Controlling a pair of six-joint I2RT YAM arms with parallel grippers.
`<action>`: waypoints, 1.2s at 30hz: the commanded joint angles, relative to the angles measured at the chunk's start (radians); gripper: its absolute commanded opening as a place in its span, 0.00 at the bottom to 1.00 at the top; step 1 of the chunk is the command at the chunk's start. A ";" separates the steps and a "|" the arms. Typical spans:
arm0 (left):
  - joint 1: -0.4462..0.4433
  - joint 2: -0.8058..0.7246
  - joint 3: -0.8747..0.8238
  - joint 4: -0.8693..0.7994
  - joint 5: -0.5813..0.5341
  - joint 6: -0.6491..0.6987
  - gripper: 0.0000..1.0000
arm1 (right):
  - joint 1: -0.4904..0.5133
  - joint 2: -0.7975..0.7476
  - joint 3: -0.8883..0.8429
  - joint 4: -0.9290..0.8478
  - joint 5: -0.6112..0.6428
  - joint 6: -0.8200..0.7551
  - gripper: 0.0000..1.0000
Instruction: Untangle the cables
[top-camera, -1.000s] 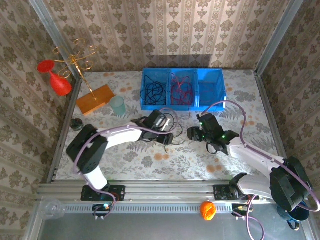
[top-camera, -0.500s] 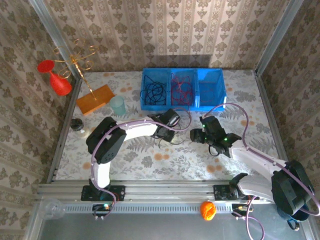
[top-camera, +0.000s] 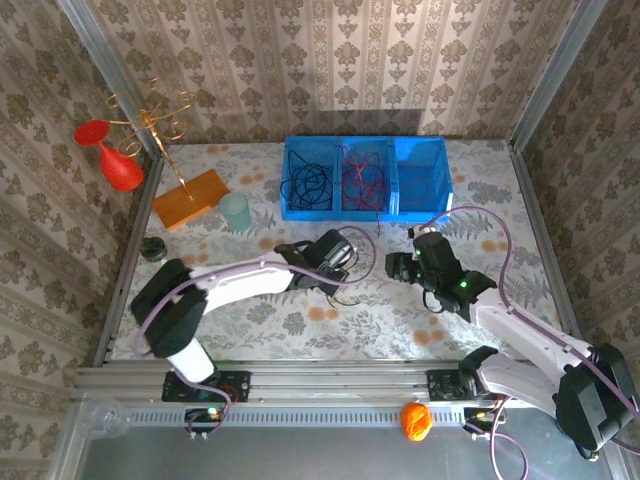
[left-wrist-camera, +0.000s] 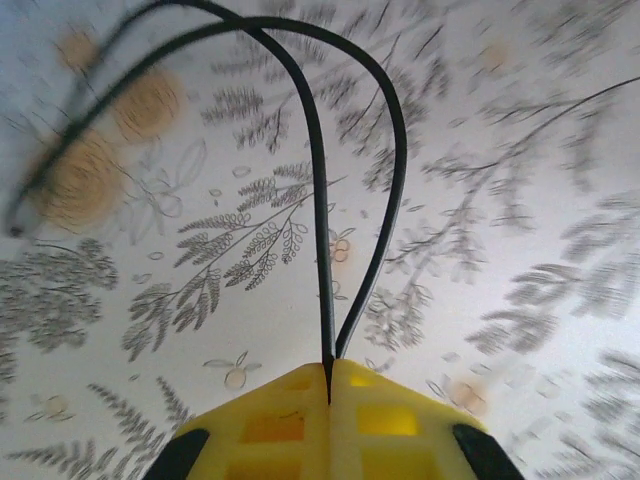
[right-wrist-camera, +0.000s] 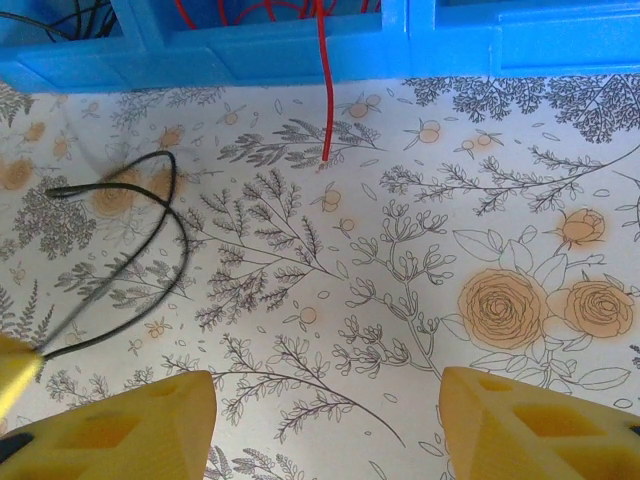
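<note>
Pinching a black cable (left-wrist-camera: 316, 200) between its pressed-together yellow fingers (left-wrist-camera: 280, 425), the left gripper (left-wrist-camera: 330, 372) is holding a doubled strand that is looping out over the flowered table (left-wrist-camera: 520, 250) — a second ago those fingers were standing apart. The right gripper (right-wrist-camera: 328, 425) is hovering with fingers spread, gripping nothing, and is sitting nearer the blue bin (top-camera: 420, 197) than before. From above, black cables (top-camera: 305, 180) and red cables (top-camera: 362, 178) are lying in the bin's left and middle compartments — the right wrist view is adding a red end (right-wrist-camera: 324, 100) hanging over the bin's front wall.
</note>
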 joint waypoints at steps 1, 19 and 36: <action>-0.004 -0.122 -0.047 -0.037 -0.045 0.034 0.00 | -0.006 -0.021 -0.014 -0.015 0.036 0.001 0.62; 0.076 -0.616 -0.168 -0.010 -0.049 0.071 0.00 | -0.007 -0.025 0.003 0.021 0.035 0.000 0.59; 0.377 -0.312 0.204 0.143 0.115 0.189 0.00 | -0.006 -0.038 0.020 0.019 0.027 -0.009 0.60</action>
